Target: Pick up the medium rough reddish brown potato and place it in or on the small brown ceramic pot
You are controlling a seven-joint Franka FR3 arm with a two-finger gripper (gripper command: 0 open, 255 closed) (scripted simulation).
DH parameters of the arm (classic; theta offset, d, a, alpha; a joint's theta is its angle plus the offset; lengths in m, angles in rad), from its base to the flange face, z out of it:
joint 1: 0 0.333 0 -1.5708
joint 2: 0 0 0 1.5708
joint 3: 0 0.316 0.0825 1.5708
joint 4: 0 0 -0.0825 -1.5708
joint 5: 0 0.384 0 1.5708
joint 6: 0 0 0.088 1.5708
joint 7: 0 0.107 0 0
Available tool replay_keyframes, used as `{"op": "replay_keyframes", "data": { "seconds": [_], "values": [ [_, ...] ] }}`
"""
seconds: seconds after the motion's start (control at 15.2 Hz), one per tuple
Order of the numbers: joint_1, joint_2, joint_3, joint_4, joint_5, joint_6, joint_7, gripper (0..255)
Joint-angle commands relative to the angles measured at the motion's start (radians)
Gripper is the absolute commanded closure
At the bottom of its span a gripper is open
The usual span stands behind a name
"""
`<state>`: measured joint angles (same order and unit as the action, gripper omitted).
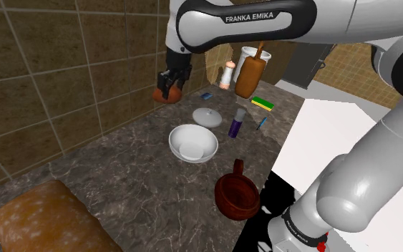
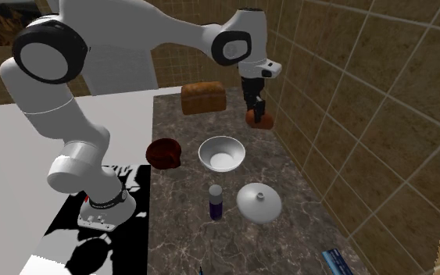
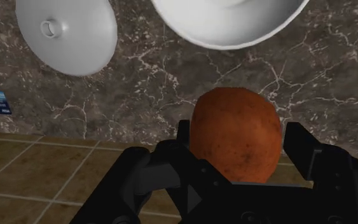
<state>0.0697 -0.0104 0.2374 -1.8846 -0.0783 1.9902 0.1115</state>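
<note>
My black gripper (image 1: 168, 91) is shut on a rough reddish brown potato (image 1: 165, 95), held in the air close to the tiled wall. In the second exterior view the potato (image 2: 260, 119) hangs under the gripper (image 2: 256, 109) above the counter's far edge. The wrist view shows the potato (image 3: 236, 134) clasped between both fingers (image 3: 193, 137), over dark marble. The small brown pot (image 1: 236, 194) with a handle sits on the counter near the stand, well apart from the gripper; the same pot (image 2: 164, 153) lies at the counter's edge in the second exterior view.
A white bowl (image 1: 192, 143) and a white lid (image 1: 210, 116) lie between gripper and pot. A purple bottle (image 1: 237, 123) stands beside the bowl. A bread loaf (image 1: 46, 218) sits at the shoulder view's lower left. A green sponge (image 1: 262, 103), a wooden board (image 1: 250, 76) and jars stand further back.
</note>
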Motion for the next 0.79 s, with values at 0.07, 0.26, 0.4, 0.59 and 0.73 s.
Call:
{"op": "replay_keyframes", "data": {
  "seconds": [0.07, 0.26, 0.4, 0.59, 0.73],
  "values": [
    [0.005, -0.121, 0.002, -0.137, 0.030, 0.020, -0.003, 255],
    [0.015, -0.242, 0.001, -0.257, 0.060, 0.022, -0.008, 255],
    [0.025, -0.323, -0.001, -0.331, 0.079, 0.016, -0.011, 255],
    [0.045, -0.446, -0.004, -0.433, 0.106, -0.003, -0.013, 255],
    [0.061, -0.529, -0.006, -0.496, 0.122, -0.023, -0.013, 255]
  ]
}}
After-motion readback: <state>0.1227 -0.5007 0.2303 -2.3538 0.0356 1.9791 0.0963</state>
